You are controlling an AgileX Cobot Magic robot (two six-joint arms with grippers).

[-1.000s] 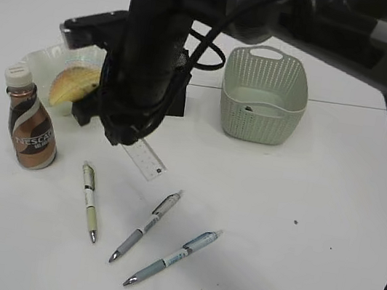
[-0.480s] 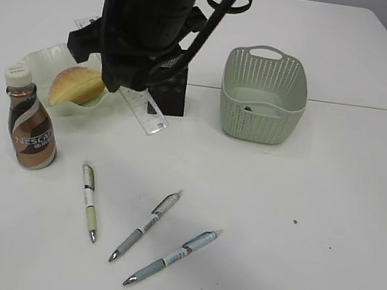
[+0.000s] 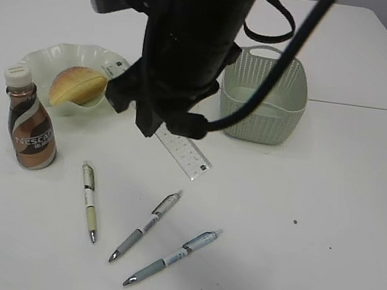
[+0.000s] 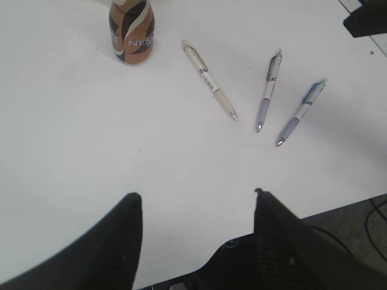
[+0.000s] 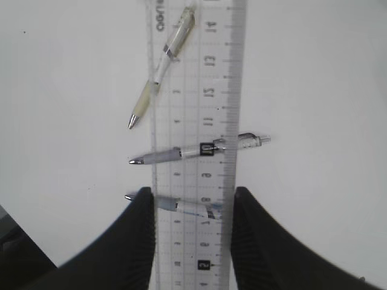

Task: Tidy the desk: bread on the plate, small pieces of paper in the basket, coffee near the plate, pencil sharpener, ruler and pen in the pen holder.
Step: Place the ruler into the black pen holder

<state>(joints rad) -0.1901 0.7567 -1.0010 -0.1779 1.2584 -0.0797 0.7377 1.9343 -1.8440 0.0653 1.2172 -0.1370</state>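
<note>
White desk (image 3: 330, 211), 3 pens; right gripper (image 5: 188, 202) grasping ruler (image 5: 196, 90); left gripper (image 4: 196, 202) released.

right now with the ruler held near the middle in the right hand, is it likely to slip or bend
The ruler looks like thin clear plastic, so it probably stays fairly stiff, flexing slightly at most. The right hand grips its edges near the middle, leaving both ends overhanging, so it may pivot or slide. Smooth plastic is likely slippery.

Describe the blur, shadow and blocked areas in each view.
Exterior view: dark blurred arm blocks the centre; pens sharp. Left wrist view: soft overall, faint shadow at right, left pincer dark. Right wrist view: clear ruler close, pens visible through it.
</note>
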